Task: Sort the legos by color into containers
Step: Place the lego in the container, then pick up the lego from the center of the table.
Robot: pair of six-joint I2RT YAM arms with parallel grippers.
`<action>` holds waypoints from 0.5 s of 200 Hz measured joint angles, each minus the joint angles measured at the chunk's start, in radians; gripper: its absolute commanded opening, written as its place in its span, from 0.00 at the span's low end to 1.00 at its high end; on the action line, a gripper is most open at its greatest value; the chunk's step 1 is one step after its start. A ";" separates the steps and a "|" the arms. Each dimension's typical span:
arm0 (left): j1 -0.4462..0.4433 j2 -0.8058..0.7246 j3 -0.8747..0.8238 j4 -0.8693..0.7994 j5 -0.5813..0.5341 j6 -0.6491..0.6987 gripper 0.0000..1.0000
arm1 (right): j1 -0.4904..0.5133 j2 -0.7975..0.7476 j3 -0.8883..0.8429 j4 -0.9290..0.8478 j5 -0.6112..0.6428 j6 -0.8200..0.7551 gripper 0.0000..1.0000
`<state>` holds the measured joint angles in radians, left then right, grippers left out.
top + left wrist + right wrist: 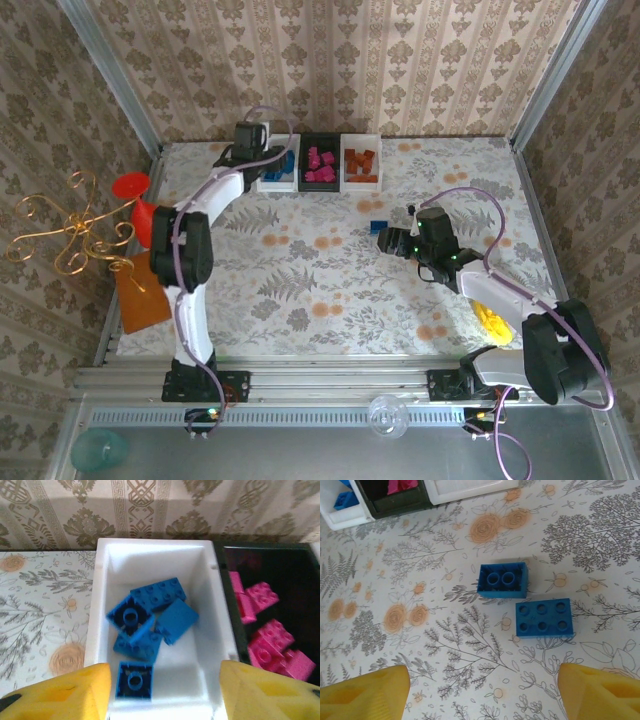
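- Top external view: three containers stand in a row at the upper middle of the tabletop (300, 285): a white bin (281, 186) on the left, a black bin (321, 138) in the middle, and a second white bin (361, 139) on the right.
- Pink legos (320, 166) lie in the black bin and orange-brown legos (360, 166) in the right white bin.
- The left gripper (252, 142) hangs over the left white bin, near the upper middle of the frame.
- Left wrist view: the left gripper (165, 695) is released. Its yellow fingers (65, 692) stand wide apart at the bottom corners with nothing between them.
- Under it, five blue legos (150, 612) lie in the white bin (150, 545), some of them tilted. The black bin (265, 545) with the pink legos (270, 635) touches it on the right.
- Right wrist view: the right gripper (480, 695) is also released and holds nothing.
- Two blue legos lie just beside each other on the tabletop at the centre of the frame. One brick (502, 580) shows its hollow underside, the other brick (543, 617) shows its studs.
- From above, this pair (378, 228) lies right of centre, just beside the right gripper (395, 240) and well apart from the bins.
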<state>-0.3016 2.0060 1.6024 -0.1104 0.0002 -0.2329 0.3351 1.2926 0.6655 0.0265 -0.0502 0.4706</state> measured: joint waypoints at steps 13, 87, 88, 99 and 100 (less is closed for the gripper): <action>-0.008 -0.119 -0.138 0.048 0.021 -0.023 0.64 | 0.000 0.023 0.001 -0.001 0.019 0.000 0.80; -0.138 -0.605 -0.747 0.282 0.102 -0.124 0.69 | 0.000 0.267 0.136 -0.116 0.122 -0.015 0.83; -0.140 -0.609 -0.754 0.282 0.102 -0.124 0.69 | 0.000 0.269 0.137 -0.117 0.122 -0.015 0.83; -0.159 -0.651 -0.803 0.283 0.102 -0.128 0.69 | 0.000 0.303 0.163 -0.133 0.128 -0.020 0.83; -0.161 -0.653 -0.807 0.283 0.102 -0.129 0.69 | 0.000 0.307 0.166 -0.135 0.128 -0.021 0.82</action>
<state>-0.4622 1.3525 0.7956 0.1730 0.1020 -0.3614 0.3351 1.6001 0.8318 -0.1081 0.0780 0.4492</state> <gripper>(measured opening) 0.688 0.825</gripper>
